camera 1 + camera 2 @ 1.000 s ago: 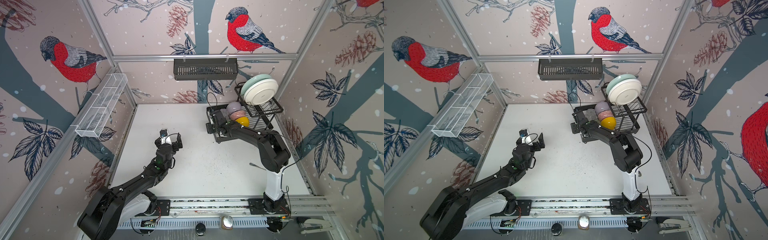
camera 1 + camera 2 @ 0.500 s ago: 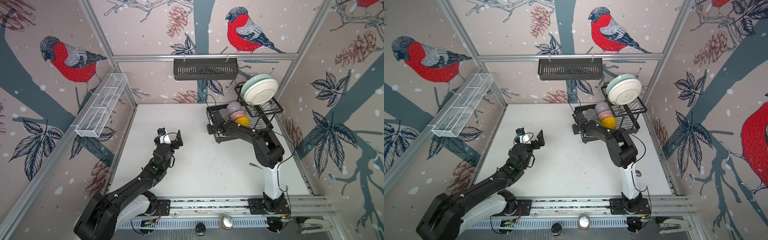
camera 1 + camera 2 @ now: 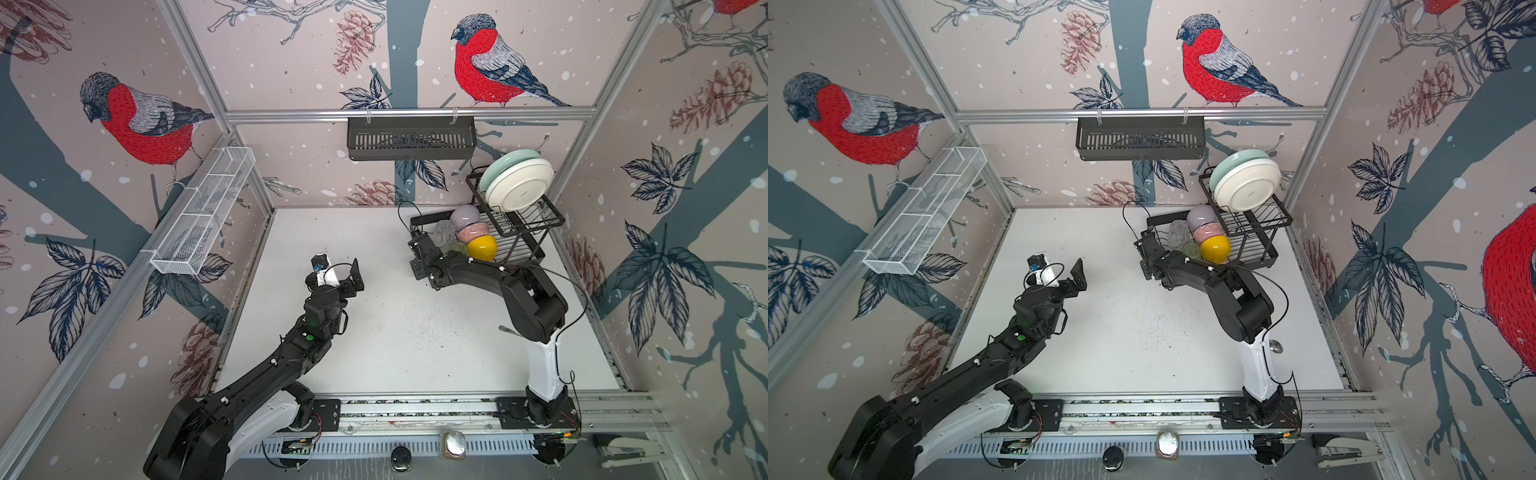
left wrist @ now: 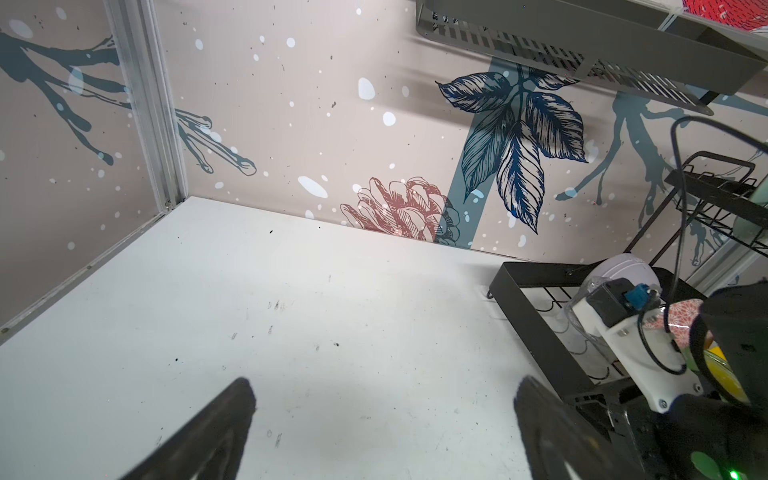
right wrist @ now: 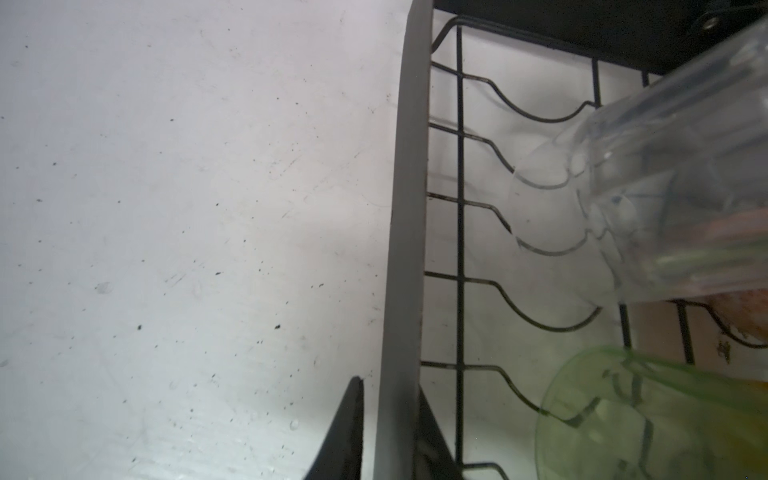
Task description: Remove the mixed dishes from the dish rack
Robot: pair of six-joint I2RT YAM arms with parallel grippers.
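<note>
Dish rack [image 5: 405, 208] left rim pinched by right tool [image 5: 388, 388], all dishes aboard.
Left tool [image 4: 384, 382] wide, empty; brace rack flat, don't nudge leaning clear glass [image 5: 665, 166].

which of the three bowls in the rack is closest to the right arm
The yellow bowl: it ends the row in the dish rack beside the right arm, with the pink-patterned bowl and lilac bowl behind it.

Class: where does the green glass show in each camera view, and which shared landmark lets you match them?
Top views: green glass beside the yellow bowl, in both.
Left wrist: hidden behind the right arm; cannot tell.
Right wrist: large, over the wavy wires.
Landmark: the dish rack, in all four.
</note>
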